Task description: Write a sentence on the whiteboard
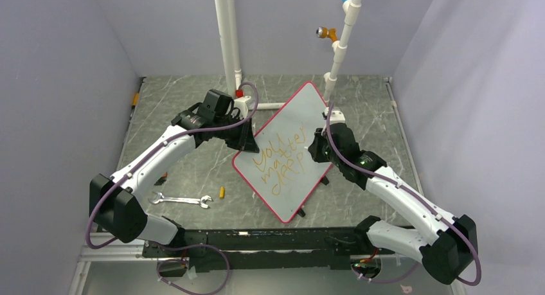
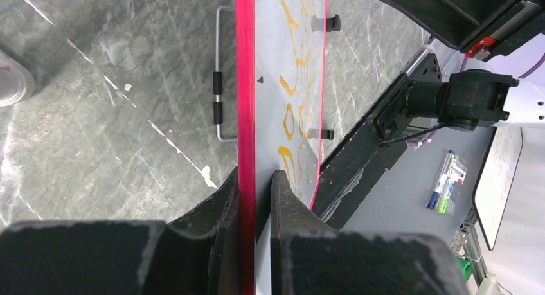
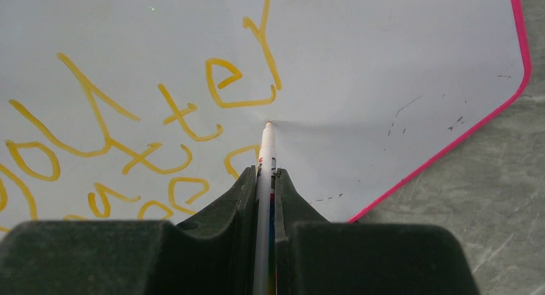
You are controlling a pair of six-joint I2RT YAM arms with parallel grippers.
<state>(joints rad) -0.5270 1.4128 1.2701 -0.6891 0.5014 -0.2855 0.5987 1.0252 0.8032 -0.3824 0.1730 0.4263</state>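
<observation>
The whiteboard (image 1: 302, 112), pale grey with a thin red rim, lies slanted on the table. Orange-yellow lettering, the sentence (image 1: 277, 161), runs across it in slanted lines; it also shows in the right wrist view (image 3: 160, 115) and the left wrist view (image 2: 292, 83). My left gripper (image 1: 246, 138) is shut on the board's left rim (image 2: 245, 83), one finger on each side. My right gripper (image 1: 317, 147) is shut on a white marker (image 3: 265, 160). The marker's tip (image 3: 268, 124) touches the board just right of the lettering.
A silver wrench (image 1: 181, 200) and a small orange marker cap (image 1: 222, 192) lie on the table left of the board. Two white pipe posts (image 1: 227, 38) stand at the back. Spare markers (image 2: 446, 179) lie off the table edge in the left wrist view.
</observation>
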